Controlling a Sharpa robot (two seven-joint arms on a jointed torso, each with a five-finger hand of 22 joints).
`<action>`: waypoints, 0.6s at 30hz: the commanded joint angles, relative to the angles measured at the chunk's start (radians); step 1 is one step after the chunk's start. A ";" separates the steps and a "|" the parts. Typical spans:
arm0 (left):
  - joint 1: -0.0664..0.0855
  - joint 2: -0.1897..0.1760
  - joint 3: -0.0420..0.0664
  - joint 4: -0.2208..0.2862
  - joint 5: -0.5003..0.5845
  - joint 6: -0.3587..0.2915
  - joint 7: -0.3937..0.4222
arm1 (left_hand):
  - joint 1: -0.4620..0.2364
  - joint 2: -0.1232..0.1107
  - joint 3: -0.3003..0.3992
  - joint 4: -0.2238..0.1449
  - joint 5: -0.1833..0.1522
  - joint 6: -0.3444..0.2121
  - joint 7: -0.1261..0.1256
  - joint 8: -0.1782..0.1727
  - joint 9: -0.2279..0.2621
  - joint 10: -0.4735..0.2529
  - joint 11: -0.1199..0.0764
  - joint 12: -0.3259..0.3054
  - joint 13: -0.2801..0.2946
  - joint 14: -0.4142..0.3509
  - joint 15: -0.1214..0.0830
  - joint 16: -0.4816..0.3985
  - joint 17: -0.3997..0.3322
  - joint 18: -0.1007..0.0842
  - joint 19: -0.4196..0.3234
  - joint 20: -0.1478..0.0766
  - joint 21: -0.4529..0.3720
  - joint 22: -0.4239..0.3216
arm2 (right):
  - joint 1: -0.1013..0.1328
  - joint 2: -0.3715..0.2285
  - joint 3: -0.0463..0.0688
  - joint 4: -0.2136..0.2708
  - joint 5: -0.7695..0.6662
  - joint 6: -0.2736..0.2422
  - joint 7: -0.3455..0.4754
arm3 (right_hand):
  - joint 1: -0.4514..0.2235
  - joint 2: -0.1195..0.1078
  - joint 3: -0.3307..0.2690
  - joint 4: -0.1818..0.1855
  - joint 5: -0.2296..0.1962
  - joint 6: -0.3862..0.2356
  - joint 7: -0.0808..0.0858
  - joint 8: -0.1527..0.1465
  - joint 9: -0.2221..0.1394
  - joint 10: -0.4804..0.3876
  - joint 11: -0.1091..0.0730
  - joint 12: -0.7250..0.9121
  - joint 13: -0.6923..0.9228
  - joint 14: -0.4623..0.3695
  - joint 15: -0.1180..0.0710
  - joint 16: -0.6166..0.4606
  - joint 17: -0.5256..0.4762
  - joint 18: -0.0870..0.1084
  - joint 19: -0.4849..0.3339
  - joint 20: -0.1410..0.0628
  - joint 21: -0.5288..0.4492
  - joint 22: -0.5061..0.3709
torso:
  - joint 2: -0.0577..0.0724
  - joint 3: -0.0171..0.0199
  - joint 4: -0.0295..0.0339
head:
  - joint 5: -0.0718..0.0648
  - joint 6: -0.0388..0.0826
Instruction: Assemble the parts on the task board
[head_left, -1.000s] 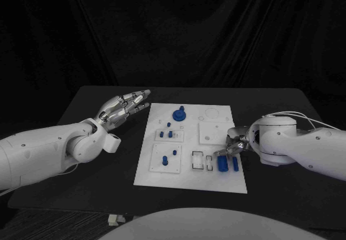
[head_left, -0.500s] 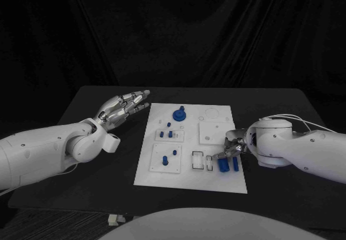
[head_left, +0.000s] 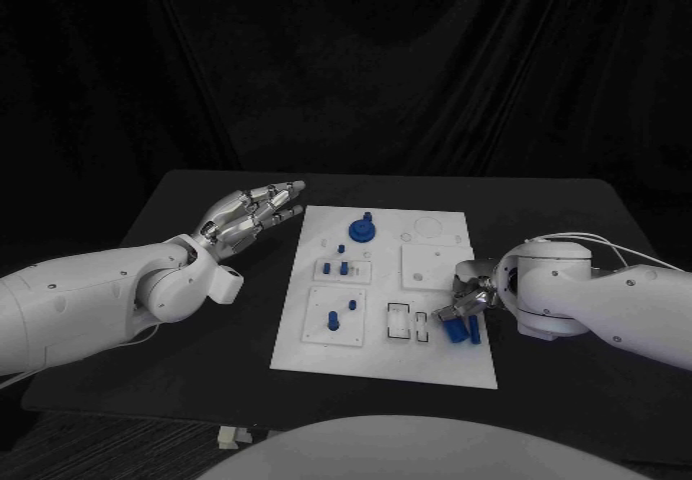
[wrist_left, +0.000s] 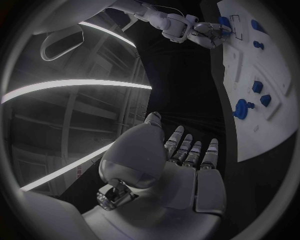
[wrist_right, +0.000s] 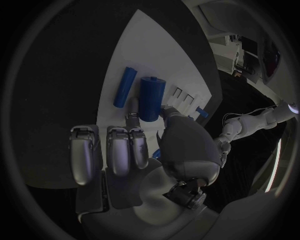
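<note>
Your right hand (head_left: 469, 300) fingers touch the thick blue cylinder (wrist_right: 151, 98) on the task board (head_left: 433, 365), grip unclear; your left hand (head_left: 253, 212) hovers open.

We are looking at a black table (head_left: 188, 350) standing before a dark curtain (head_left: 361, 80) that is hanging in folds across the whole back. Long strips of light (wrist_left: 75, 85) are glowing overhead, and grey carpet (head_left: 130, 450) is showing below the table's near edge.
</note>
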 joint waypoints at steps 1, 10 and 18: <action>-0.001 0.001 0.001 0.001 0.001 0.020 0.058 | 0.005 -0.003 -0.003 -0.002 0.005 0.007 0.008 0.005 0.002 0.004 -0.003 0.004 0.001 0.002 0.000 0.006 0.001 0.010 0.004 0.003 0.005 0.000 | -0.006 -0.006 -0.003 -0.005 0.075 -0.066 -0.008 | 0.032 0.003 0.057 -0.045 0.053 -0.006 0.000 -0.005 0.003 0.107 0.001 0.002 0.263 0.103 0.002 0.003 0.263 -0.008 0.106 0.004 0.003 0.263 | 0.000 0.0001 0.0000 | 0.006 0.000; -0.001 0.001 0.001 0.001 0.001 0.018 0.056 | 0.005 -0.002 -0.003 -0.002 0.005 0.009 0.010 0.006 0.002 0.004 -0.004 0.005 0.001 0.002 0.000 0.006 0.001 0.010 0.004 0.003 0.005 0.001 | -0.006 -0.031 -0.003 0.007 0.243 -0.157 0.000 | 0.023 0.001 0.113 -0.070 0.138 0.003 -0.004 -0.001 0.024 0.107 -0.003 0.002 0.263 0.103 0.000 0.003 0.263 -0.008 0.106 0.002 0.003 0.263 | 0.000 0.0002 0.0000 | 0.009 0.000; -0.001 0.004 0.001 -0.002 0.001 0.018 0.054 | 0.004 -0.001 -0.002 -0.002 0.005 0.011 0.011 0.006 0.002 0.003 -0.004 0.005 0.001 0.002 0.000 0.006 0.001 0.010 0.004 0.003 0.005 0.000 | 0.009 -0.054 -0.002 0.028 0.479 -0.232 0.004 | -0.004 -0.001 0.122 -0.067 0.125 0.005 -0.004 0.001 0.031 0.107 -0.003 0.002 0.263 0.103 -0.001 0.003 0.263 -0.007 0.105 0.001 0.002 0.262 | 0.000 0.0000 0.0002 | 0.001 0.000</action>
